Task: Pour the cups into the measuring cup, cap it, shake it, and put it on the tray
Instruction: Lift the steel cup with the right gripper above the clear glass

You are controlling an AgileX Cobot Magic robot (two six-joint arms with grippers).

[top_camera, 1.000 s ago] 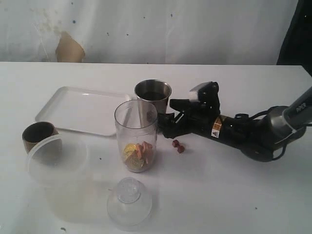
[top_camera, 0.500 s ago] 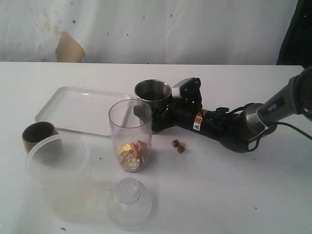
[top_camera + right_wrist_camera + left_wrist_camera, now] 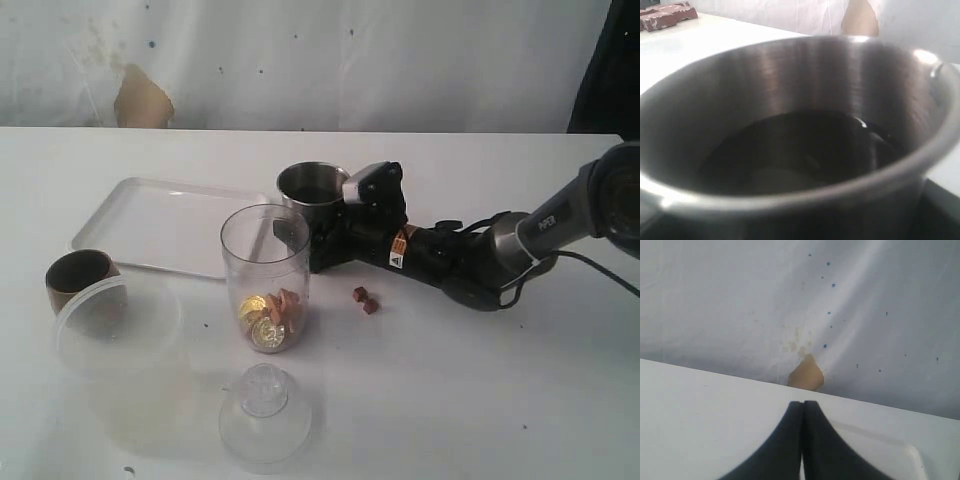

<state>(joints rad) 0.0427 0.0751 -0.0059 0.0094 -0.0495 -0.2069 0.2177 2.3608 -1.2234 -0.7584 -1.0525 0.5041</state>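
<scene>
- Straddling the steel tumbler with the right gripper; clamped or loose, cannot tell.
- Standing just beside that gripper's tips: measuring cup, uncapped.
- Showing left gripper pressed fully together, empty; tray lying just beyond its tips.

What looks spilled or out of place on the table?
Two small reddish-brown chunks lie loose on the table, just beside the measuring cup and outside every container. They look spilled. Nothing else looks tipped.
</scene>
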